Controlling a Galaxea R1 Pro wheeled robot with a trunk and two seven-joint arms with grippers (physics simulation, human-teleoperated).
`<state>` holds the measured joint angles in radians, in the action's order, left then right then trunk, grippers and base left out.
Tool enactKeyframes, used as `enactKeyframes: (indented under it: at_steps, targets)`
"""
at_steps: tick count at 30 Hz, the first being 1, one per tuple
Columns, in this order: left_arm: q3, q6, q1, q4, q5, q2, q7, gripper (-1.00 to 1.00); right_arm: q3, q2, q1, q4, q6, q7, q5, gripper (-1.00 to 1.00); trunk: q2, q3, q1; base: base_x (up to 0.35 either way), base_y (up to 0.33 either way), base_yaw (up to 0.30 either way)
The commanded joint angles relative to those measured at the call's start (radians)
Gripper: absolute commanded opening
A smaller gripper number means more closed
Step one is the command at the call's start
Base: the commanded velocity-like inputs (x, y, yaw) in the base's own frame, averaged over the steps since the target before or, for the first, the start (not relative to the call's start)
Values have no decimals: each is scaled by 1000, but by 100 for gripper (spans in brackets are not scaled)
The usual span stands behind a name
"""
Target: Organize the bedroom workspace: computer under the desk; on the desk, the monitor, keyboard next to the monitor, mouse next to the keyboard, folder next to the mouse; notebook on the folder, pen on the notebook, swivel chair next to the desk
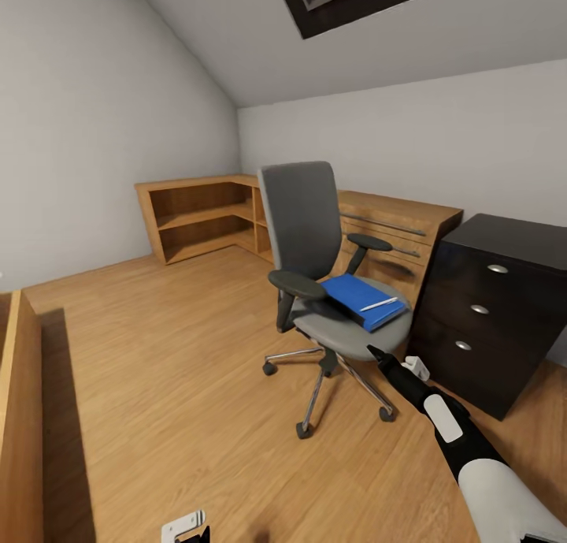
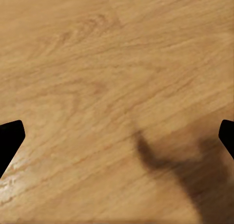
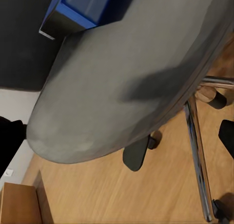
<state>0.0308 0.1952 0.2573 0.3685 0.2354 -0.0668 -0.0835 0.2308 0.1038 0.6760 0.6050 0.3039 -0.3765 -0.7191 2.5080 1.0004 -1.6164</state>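
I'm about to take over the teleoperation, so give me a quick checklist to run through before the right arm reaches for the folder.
1. Folder lies on the swivel chair seat: ok.
2. Pen rests on the folder and may roll off when lifted: not ok.
3. Right gripper close to the seat's front edge, jaws open: ok.
4. Left gripper open over bare floor: ok.
5. Desk top free for the folder: cannot tell.
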Motion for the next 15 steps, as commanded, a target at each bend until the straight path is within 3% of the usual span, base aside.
enactKeyframes:
  at_steps: [1,15]
  targets:
    - [3,3,0,0,1,-1,0,100,4,0,1,0,9,-2,-7,100,0,1,0,-4,-10,0]
    - [3,3,0,0,1,0,1,100,4,4,-5,0,8,-2,-6,100,0,1,0,-1,-161,0]
